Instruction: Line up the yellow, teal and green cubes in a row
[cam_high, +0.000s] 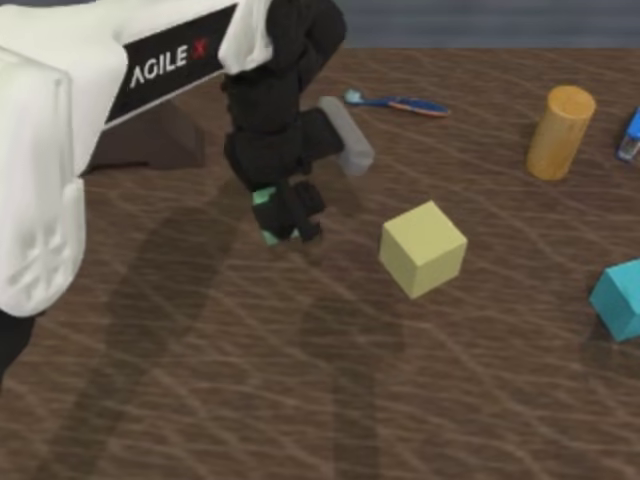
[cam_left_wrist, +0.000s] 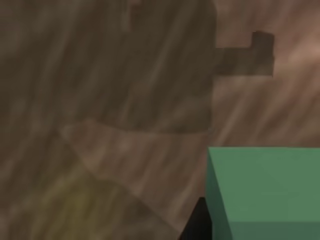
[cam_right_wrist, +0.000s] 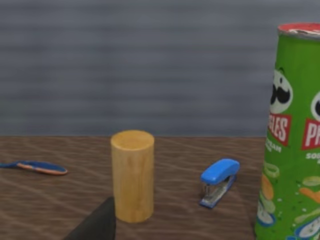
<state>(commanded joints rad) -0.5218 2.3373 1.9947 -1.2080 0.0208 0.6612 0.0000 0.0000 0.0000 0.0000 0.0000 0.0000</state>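
Note:
My left gripper (cam_high: 283, 222) points down at the table's middle left, shut on the small green cube (cam_high: 263, 197), of which only slivers show between the black fingers. In the left wrist view the green cube (cam_left_wrist: 265, 192) fills the corner, with one dark finger (cam_left_wrist: 199, 224) pressed against its side. The pale yellow cube (cam_high: 423, 248) rests on the table to the right of that gripper, apart from it. The teal cube (cam_high: 622, 298) lies at the right edge, partly cut off. My right arm is out of the top view.
An orange-yellow cylinder (cam_high: 560, 132) stands at the back right, with a blue stapler (cam_high: 630, 135) beside it. A blue toothbrush (cam_high: 395, 102) lies at the back. A green chips can (cam_right_wrist: 295, 135) rises in the right wrist view. Bare wood lies along the front.

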